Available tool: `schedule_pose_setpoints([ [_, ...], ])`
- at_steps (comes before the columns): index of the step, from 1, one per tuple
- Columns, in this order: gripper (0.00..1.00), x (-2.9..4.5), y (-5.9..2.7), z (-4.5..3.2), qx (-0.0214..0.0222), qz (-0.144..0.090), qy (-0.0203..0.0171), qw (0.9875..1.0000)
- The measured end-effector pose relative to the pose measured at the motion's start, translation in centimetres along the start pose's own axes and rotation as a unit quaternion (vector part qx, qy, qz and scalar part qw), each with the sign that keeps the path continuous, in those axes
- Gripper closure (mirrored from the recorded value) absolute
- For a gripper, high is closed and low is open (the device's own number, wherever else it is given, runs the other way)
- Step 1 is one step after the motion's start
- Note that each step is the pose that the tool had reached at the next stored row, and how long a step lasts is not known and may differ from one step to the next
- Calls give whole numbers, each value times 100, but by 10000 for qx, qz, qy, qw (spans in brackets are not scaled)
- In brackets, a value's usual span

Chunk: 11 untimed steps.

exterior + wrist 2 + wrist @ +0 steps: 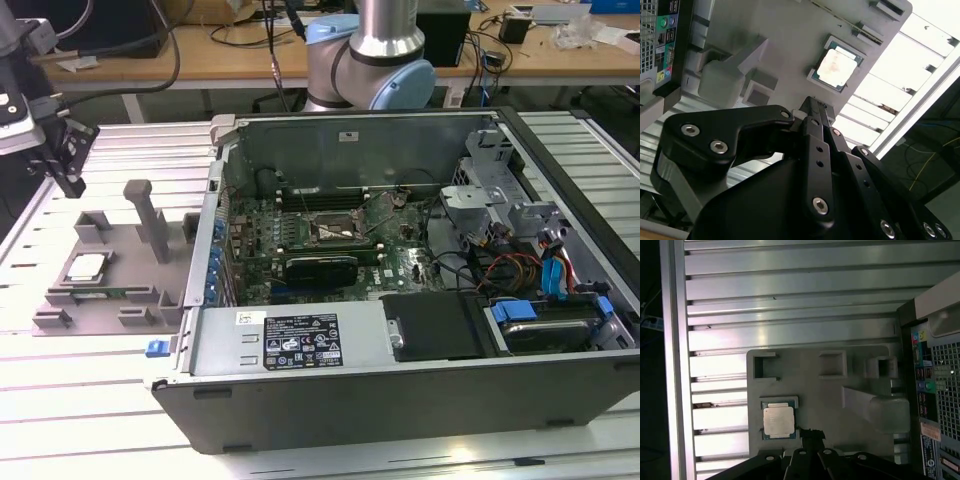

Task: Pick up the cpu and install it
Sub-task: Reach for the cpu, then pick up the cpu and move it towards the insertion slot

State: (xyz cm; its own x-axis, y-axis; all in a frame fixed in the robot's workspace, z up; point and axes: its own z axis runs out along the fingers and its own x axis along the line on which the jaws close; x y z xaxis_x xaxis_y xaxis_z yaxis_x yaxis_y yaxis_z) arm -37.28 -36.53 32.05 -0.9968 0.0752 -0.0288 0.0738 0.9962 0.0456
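- The gripper [71, 183] hangs in the air above the grey fixture tray [120, 262], over the tray's far corner on the exterior view's left; it touches nothing
- Its black fingers are pressed together into one narrow tip with nothing pinched between them; this reads plainly in the second wrist view [812, 105] and in the first wrist view [810, 433]
- The cpu [85, 266] lies flat in a shallow square pocket of the tray, silvery top up, on the tray's side toward the exterior view's left; in both wrist views [836, 65] [778, 420] a green edge shows around the metal top
- In the first wrist view the finger tip lines up just beside one corner of the cpu's pocket; the exterior view shows it well above the tray
- An upright post [150, 213] rises from the middle of the tray, with low square sockets [832, 363] along the tray's far edge
- The tray rests on a slatted aluminium table [90, 400]
- An open computer case [400, 385] lies on its side just beside the tray, on the exterior view's right; its rear port panel [923, 385] faces the tray
- Inside the case the dark metal-framed motherboard socket [335, 231] sits well apart from the tray, with no chip seen in it
- The arm's base [378, 62] stands behind the case, farther from the tray
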Motion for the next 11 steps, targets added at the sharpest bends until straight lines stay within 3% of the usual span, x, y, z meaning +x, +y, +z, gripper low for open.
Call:
schedule_pose_setpoints([
  [11,89,0,1,4,-1,0,-1,10000],
])
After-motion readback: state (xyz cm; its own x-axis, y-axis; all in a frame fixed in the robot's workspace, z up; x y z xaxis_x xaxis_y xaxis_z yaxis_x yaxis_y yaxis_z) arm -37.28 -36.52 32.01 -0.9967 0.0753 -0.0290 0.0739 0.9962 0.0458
